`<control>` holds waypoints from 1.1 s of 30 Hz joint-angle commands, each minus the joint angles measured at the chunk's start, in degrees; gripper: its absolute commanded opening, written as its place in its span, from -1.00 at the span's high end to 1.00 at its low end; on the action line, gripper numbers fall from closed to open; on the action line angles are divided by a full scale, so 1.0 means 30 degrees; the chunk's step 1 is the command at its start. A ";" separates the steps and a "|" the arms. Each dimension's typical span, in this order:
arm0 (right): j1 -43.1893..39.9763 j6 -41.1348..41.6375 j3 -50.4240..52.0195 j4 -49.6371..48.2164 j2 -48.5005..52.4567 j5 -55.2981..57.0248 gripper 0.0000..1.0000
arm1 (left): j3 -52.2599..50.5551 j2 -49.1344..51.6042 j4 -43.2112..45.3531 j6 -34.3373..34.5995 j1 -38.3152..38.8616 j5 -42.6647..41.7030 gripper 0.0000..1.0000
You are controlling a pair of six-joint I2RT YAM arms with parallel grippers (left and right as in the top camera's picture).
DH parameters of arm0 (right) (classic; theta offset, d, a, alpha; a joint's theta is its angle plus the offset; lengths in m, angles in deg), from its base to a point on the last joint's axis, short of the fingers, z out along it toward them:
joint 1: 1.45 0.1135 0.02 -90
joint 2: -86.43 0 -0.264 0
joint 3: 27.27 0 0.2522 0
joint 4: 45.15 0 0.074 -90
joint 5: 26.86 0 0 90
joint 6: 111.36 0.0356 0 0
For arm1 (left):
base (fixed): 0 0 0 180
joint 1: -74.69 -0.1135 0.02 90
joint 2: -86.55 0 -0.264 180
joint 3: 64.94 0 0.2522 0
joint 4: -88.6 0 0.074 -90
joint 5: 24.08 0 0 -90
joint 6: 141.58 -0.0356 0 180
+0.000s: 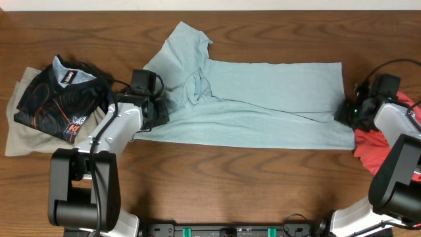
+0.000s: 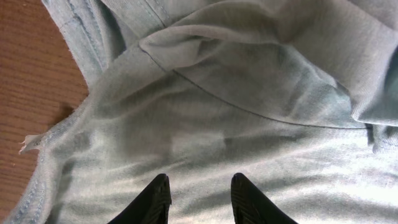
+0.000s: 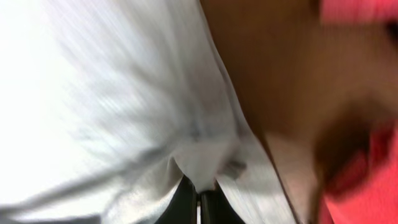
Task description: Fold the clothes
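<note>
The pale blue-grey T-shirt (image 1: 263,99) lies spread across the table, its collar and one sleeve bunched at the left. My left gripper (image 1: 158,108) rests on that bunched end. In the left wrist view its jaws (image 2: 199,183) stand apart on the T-shirt (image 2: 217,112), with nothing pinched between the tips. My right gripper (image 1: 345,112) is at the T-shirt's right edge. In the blurred right wrist view the right gripper (image 3: 200,186) is shut on a fold of the T-shirt (image 3: 112,93). A coral-red garment (image 1: 381,141) lies crumpled just right of it.
A black top with orange lines (image 1: 59,99) lies on a beige garment (image 1: 20,138) at the left. Bare wooden table (image 1: 263,184) runs along the front. The coral-red garment (image 3: 367,186) shows close to the right gripper.
</note>
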 commanded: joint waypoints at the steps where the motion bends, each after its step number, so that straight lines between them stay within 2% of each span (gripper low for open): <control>1: -0.0146 0.1246 -0.0918 -0.1464 -0.0168 -0.2346 0.56 | -0.0328 0.0219 -0.0036 -0.0102 0.0007 -0.0051 0.32; 2: -0.0146 0.1501 -0.0925 -0.2062 -0.0168 -0.2907 0.45 | -0.0328 0.0219 -0.0036 -0.0102 0.0007 -0.0051 0.32; 4: -0.0138 0.1566 -0.0925 -0.2470 -0.0168 -0.3599 0.37 | -0.0328 0.0219 -0.0044 -0.0102 0.0007 -0.0051 0.32; 8: -0.0146 0.1224 -0.0918 -0.1253 -0.0168 -0.3002 0.35 | -0.0328 0.0219 -0.0036 -0.0102 0.0007 -0.0051 0.31; 11: -0.0146 0.0903 -0.0911 0.0954 -0.0160 -0.1392 0.35 | -0.0328 0.0219 -0.0058 -0.0109 0.0007 -0.0044 0.32; 14: -0.0146 0.0896 -0.0911 0.2652 -0.0160 0.0219 0.47 | -0.0328 0.0219 -0.0036 -0.0109 0.0007 -0.0044 0.32; 16: -0.0146 0.0685 -0.0911 0.3126 -0.0160 0.0270 0.47 | -0.0328 0.0219 -0.0036 -0.0109 0.0007 -0.0044 0.31; 25: -0.0146 0.0561 -0.0882 0.4007 -0.0160 0.0539 0.30 | -0.0328 0.0219 -0.0117 -0.0102 0.0007 -0.0051 0.31; 33: -0.0131 0.1115 -0.0189 0.3271 -0.0160 0.2186 0.29 | -0.0328 0.0219 -0.0117 -0.0102 0.0007 -0.0051 0.31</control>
